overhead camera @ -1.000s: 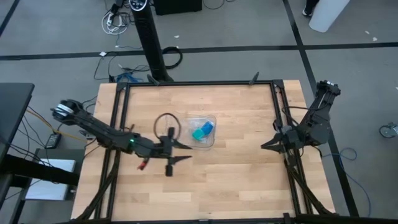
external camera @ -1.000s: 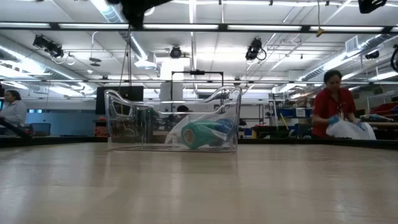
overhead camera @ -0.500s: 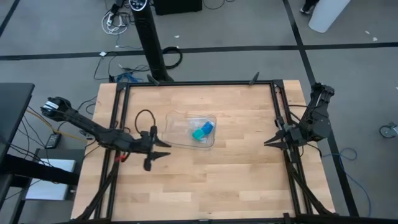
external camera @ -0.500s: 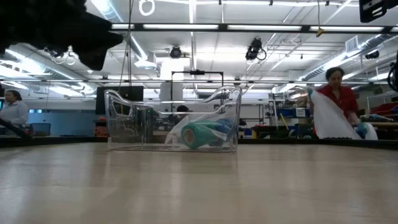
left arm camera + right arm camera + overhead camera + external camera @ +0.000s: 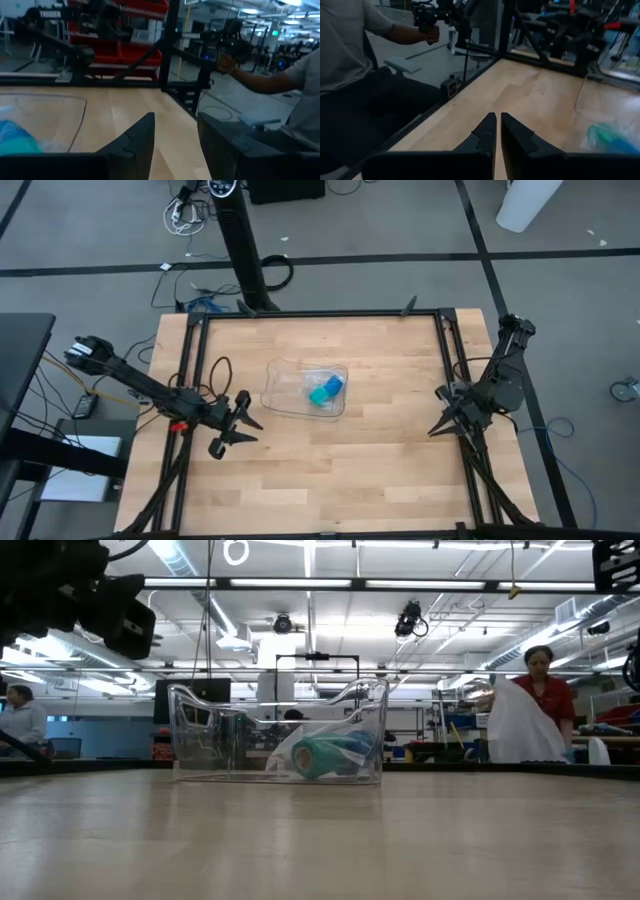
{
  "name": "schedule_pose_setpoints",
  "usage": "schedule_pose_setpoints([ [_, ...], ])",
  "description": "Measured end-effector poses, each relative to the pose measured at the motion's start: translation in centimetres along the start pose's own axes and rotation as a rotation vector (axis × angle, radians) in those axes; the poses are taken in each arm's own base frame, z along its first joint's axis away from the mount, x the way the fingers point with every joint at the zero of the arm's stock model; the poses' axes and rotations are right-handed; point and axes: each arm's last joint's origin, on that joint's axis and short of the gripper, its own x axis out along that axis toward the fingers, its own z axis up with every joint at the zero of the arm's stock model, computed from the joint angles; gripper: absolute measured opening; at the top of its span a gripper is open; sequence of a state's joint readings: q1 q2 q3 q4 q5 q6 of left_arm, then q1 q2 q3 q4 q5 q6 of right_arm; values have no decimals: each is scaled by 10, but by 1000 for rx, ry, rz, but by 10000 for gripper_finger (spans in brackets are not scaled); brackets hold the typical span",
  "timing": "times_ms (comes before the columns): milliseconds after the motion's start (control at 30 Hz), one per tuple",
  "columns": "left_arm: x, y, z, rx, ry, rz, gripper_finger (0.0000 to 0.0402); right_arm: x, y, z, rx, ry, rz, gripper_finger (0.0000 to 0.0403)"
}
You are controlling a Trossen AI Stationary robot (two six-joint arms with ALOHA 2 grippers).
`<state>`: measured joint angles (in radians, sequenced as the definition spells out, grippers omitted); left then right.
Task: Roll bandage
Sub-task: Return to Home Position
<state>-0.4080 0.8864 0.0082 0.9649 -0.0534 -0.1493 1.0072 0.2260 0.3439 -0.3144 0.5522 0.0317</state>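
The bandage (image 5: 336, 384) is a small bright blue roll lying inside a clear plastic tray (image 5: 283, 385) at the table's middle, beside a teal-green roll (image 5: 319, 395). In the low view the roll (image 5: 360, 747) shows through the tray wall (image 5: 210, 735). My left gripper (image 5: 258, 431) is open and empty, left of the tray and a little nearer, its fingers pointing right; its wrist view (image 5: 175, 117) shows the gap. My right gripper (image 5: 431, 431) is shut and empty by the table's right rail, pointing left.
Black frame rails (image 5: 320, 314) run along the table's far, left and right edges. Bare wood lies in front of the tray (image 5: 330, 470). A person (image 5: 540, 690) handles a white sheet in the room beyond, and a person's arm (image 5: 260, 80) shows past the table.
My left gripper has drawn back from beside the tray toward the table's left edge. My right gripper has shifted slightly toward the near edge. The tray and its contents have stayed put.
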Motion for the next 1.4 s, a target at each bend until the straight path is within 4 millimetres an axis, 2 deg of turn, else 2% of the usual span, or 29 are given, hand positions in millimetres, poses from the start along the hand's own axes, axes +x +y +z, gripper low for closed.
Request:
schedule_pose_setpoints([
  [167,0,0,-2,11,16,6,156,1,0,-4,96,25,-6,22],
  [433,0,2,-1,12,6,62,156,6,3,-21,69,74,-10,22],
  [567,0,3,-1,14,2,104,156,6,3,-21,81,72,-10,22],
  [1267,0,3,-2,16,6,107,156,7,3,-20,86,60,-10,22],
  [1400,-2,3,2,13,-18,103,156,14,7,-35,107,25,-7,22],
])
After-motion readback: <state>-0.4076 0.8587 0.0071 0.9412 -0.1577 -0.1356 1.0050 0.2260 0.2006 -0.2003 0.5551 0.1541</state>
